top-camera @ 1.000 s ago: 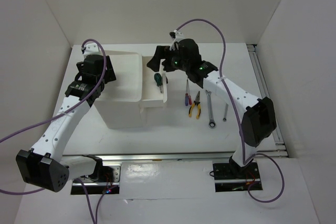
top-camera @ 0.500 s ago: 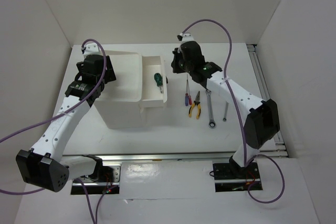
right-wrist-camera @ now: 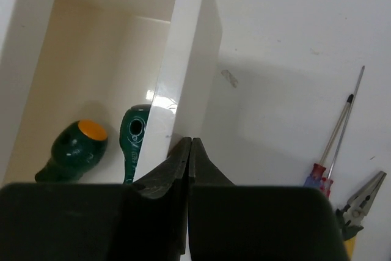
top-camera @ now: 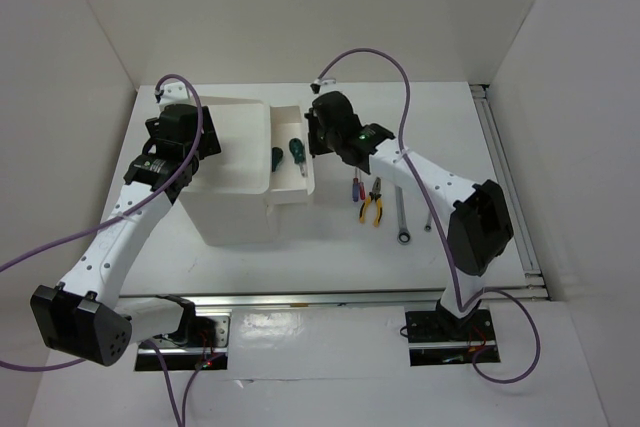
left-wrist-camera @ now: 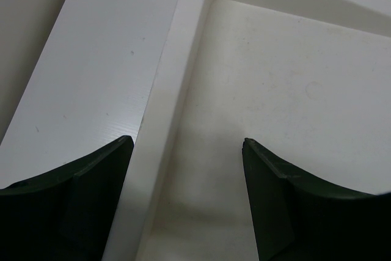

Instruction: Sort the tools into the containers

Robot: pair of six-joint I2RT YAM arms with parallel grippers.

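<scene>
The white box unit [top-camera: 232, 209] has a drawer [top-camera: 309, 179] slid out to its right. Two green-handled screwdrivers [top-camera: 277, 159] [top-camera: 297, 152] lie in it; the right wrist view shows them [right-wrist-camera: 76, 148] [right-wrist-camera: 133, 136] too. My right gripper [top-camera: 318, 139] [right-wrist-camera: 190, 142] is shut and empty, its tips at the outside of the drawer's right wall [right-wrist-camera: 186, 59]. My left gripper [top-camera: 185, 139] [left-wrist-camera: 186, 145] is open, straddling the left rim [left-wrist-camera: 168, 96] of the deep top bin. On the table lie red and blue screwdrivers [top-camera: 355, 188] [right-wrist-camera: 333, 145], pliers [top-camera: 373, 203] [right-wrist-camera: 361, 203] and two wrenches [top-camera: 400, 213] [top-camera: 428, 215].
White walls enclose the table at the back and both sides. A metal rail [top-camera: 505, 177] runs along the table's right edge. The top bin's floor [left-wrist-camera: 293, 84] is bare under the left gripper.
My right gripper has shut and swung left from above the table to the drawer's right wall. A second green screwdriver now shows in the drawer. The left arm has not moved.
</scene>
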